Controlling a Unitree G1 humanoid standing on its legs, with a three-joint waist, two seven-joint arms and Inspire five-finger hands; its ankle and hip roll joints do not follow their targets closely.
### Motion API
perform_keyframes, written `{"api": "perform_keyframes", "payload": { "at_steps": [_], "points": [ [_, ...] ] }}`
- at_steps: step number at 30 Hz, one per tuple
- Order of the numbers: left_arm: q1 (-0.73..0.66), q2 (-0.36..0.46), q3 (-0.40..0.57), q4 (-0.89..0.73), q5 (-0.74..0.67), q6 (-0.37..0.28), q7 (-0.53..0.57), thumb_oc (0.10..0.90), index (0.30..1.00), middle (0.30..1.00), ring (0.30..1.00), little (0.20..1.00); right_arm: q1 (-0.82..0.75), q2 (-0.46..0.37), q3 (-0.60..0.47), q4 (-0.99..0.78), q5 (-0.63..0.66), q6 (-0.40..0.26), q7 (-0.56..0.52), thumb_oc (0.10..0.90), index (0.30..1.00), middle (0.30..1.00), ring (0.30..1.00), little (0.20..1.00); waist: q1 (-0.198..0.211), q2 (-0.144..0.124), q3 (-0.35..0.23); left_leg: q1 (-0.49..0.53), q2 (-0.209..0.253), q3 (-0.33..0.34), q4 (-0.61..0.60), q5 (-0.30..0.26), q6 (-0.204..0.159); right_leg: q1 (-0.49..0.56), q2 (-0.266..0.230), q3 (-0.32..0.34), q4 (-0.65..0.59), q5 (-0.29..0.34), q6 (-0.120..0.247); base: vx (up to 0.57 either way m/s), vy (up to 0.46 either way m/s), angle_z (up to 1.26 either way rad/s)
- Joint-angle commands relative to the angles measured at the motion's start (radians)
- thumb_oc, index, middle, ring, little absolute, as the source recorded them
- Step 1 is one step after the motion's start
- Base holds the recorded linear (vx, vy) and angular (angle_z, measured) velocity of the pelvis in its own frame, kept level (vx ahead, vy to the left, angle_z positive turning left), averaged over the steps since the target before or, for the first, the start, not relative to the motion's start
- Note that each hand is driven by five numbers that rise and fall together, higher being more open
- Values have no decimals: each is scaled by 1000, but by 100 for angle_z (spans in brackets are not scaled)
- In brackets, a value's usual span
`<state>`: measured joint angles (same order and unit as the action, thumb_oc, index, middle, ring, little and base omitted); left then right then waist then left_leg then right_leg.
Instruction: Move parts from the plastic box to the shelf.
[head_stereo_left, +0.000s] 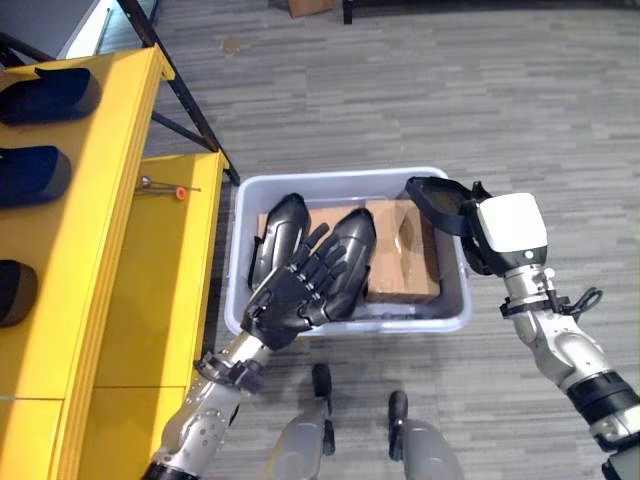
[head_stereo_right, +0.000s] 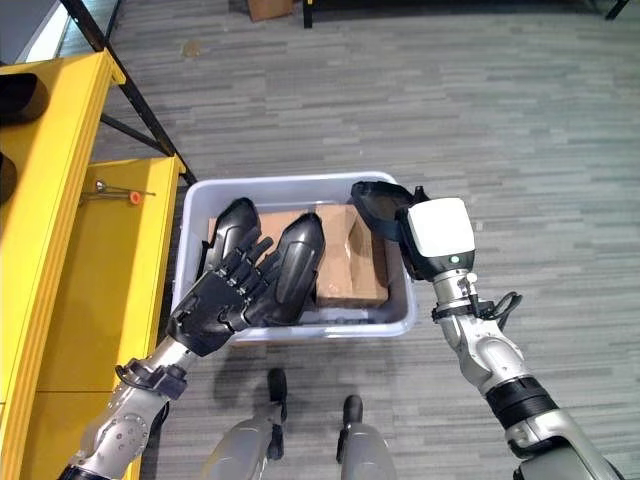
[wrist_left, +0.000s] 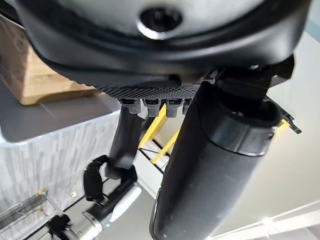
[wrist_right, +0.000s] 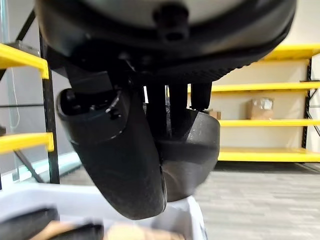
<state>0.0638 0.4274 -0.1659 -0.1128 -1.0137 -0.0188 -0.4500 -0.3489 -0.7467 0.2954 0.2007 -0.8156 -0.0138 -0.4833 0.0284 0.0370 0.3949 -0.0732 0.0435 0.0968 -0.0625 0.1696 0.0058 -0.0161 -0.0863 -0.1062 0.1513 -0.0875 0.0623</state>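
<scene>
Parts lay just past my fingers: two dark curved plastic parts sat side by side in the grey plastic box on the floor, leaning against a brown cardboard carton that took up the box's far-right portion. My left hand hovered over the near-left corner of the box, palm up, its fingers straight and spread apart, reaching across the two parts; I could not tell whether the fingertips touched them. My right hand was raised at the box's right wall, just above the rim, and its fingers were curled round a third dark plastic part, a shallow curved shell that stuck out past them toward the box's far-right corner. In my right wrist view that part sat between my thumb and the fingers, above the box's pale rim. Well off to the left of my left hand stood the yellow shelf, with three more dark parts lying along its upper level. A small tool with an orange tip lay on the shelf's lower level, near the box's far-left corner.
</scene>
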Motion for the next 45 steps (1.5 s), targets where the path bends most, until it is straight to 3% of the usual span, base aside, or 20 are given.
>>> {"api": "perform_keyframes", "payload": {
  "at_steps": [1, 9, 14, 16, 25, 27, 31, 32, 33, 36, 38, 42, 43, 45],
  "points": [
    [21, -16, 26, -93, -30, -73, -28, 900, 1000, 1000, 1000, 1000, -23, -8, -57, -132, 102, -107, -46, 400, 300, 300, 300, 300, -5, -16, -156, 78, -3, -26, 9, -138, -23, 13, -5, 40, -102, 85, 26, 121, 17, 2],
    [58, -54, 86, -76, 11, -81, -12, 900, 1000, 1000, 1000, 1000, 135, 90, -155, -346, 203, -193, -58, 400, 300, 300, 300, 300, -24, -20, -217, 137, 6, -16, -21, -157, -29, 66, -13, 42, -160, 100, 36, 42, 1, 0],
    [70, -63, 95, -57, 13, -98, -10, 900, 1000, 1000, 1000, 1000, 186, 134, -144, -383, 227, -203, -51, 400, 300, 300, 300, 300, -29, -20, -238, 153, 10, -16, -23, -167, -28, 84, -12, 29, -160, 86, 30, -27, -42, -5],
    [83, -66, 103, -45, -10, -67, -16, 900, 1000, 1000, 1000, 1000, 212, 156, -131, -377, 267, -208, -56, 400, 300, 300, 300, 300, -30, -17, -248, 163, 16, -21, -24, -168, -29, 95, -6, 20, -156, 77, 23, -34, -74, -2],
    [132, -58, 99, -46, 45, -115, 55, 900, 1000, 1000, 1000, 1000, 259, 194, -110, -404, 430, -260, -9, 400, 300, 300, 300, 300, -18, -11, -245, 137, 46, -56, -25, -138, -55, 97, 23, -20, -135, 39, -10, -52, -119, -1],
    [159, -63, 106, -53, 26, -145, 73, 900, 1000, 1000, 1000, 1000, 262, 191, -109, -424, 457, -289, 14, 400, 300, 300, 300, 300, -4, -4, -227, 101, 66, -68, -25, -105, -74, 90, 27, -43, -130, 30, -23, -104, -108, 9],
    [161, -74, 104, -39, -3, -157, 44, 900, 1000, 1000, 1000, 1000, 286, 180, -123, -467, 445, -292, 3, 400, 300, 300, 300, 300, -13, 4, -209, 49, 89, 38, -12, -74, -91, 75, 16, -113, -122, 24, -27, -116, -34, 26],
    [161, -74, 104, -39, -3, -157, 44, 900, 1000, 1000, 1000, 1000, 286, 180, -123, -467, 445, -292, 3, 400, 300, 300, 300, 300, -13, 4, -209, 48, 89, 38, -12, -74, -91, 75, 16, -114, -122, 24, -27, -162, 21, 46],
    [144, -71, 93, -25, 11, -176, 20, 900, 1000, 1000, 1000, 1000, 297, 172, -134, -472, 392, -294, -28, 400, 300, 300, 300, 300, -30, 3, -203, 34, 110, 128, 16, -73, -93, 67, 0, -169, -115, 26, -27, -148, 64, 39],
    [129, -63, 69, -33, 21, -183, 71, 900, 1000, 1000, 1000, 1000, 271, 151, -115, -455, 343, -322, -69, 400, 300, 300, 300, 300, -42, -6, -203, 50, 131, 188, 76, -99, -85, 59, -24, -202, -100, 28, -28, -84, 103, 69],
    [98, -60, 48, -36, 46, -154, 148, 900, 1000, 1000, 1000, 1000, 251, 139, -104, -459, 330, -325, -91, 400, 300, 300, 300, 300, -48, -13, -213, 80, 141, 205, 109, -116, -91, 66, -34, -213, -104, 26, -20, -18, 160, 68],
    [68, -53, 26, -71, 101, -151, 174, 900, 1000, 1000, 1000, 1000, 231, 134, -104, -448, 335, -330, -107, 400, 300, 300, 300, 300, -48, -15, -231, 112, 144, 223, 133, -117, -91, 67, -43, -233, -121, 49, -15, -69, 247, 47],
    [71, -35, 33, -100, 156, -183, 219, 900, 1000, 1000, 1000, 1000, 229, 133, -106, -449, 346, -338, -100, 400, 300, 300, 300, 300, -38, -10, -234, 113, 123, 217, 109, -105, -78, 68, -50, -247, -138, 79, -11, -89, 571, 62],
    [73, -33, 33, -103, 158, -186, 217, 900, 1000, 1000, 1000, 1000, 231, 133, -107, -449, 348, -338, -99, 400, 300, 300, 300, 300, -37, -9, -237, 122, 119, 203, 105, -121, -85, 78, -49, -237, -141, 68, -2, 6, 362, 56]
  ]
}}
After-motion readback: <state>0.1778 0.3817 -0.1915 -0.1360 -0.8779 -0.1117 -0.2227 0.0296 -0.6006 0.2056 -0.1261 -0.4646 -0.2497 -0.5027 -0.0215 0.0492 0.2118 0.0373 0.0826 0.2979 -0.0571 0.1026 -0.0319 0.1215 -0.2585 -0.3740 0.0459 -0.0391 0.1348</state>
